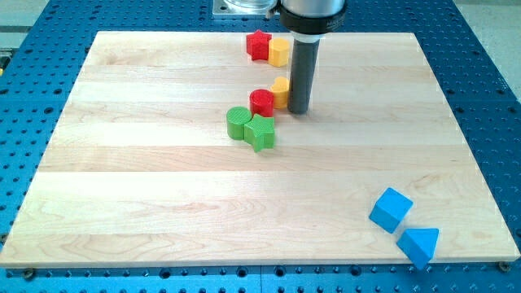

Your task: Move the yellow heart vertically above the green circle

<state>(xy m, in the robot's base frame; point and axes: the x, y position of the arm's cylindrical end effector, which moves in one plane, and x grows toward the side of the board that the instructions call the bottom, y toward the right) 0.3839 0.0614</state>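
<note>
A: Where is your yellow heart (pixel 281 89) now?

B: Pressed against the left side of my tip (pixel 299 110), partly hidden behind the rod. The shape is hard to confirm from what shows. The red circle (pixel 262 102) touches its far side, so heart sits between tip and red circle. The green circle (pixel 238 122) lies beyond that, down and to the left of the tip, touching the green star (pixel 260 133).

A: What could go wrong for you from here?

B: Likely trouble: any push leftward carries the red circle along with the heart, and that pair could knock the green circle off its spot, shifting the target itself. The green star could be dragged too. Also, the tip meets the heart off-centre, so the heart may rotate and slip past the rod.

A: And the fingers, how far open?

B: There are none to open or close; you have a plain rod, grasping nothing, only touching the heart sideways on the worktop (pixel 163 187). The red star (pixel 258 45) and yellow block (pixel 280 50), above the tip, and both blue blocks, far lower right, are clear of it.
</note>
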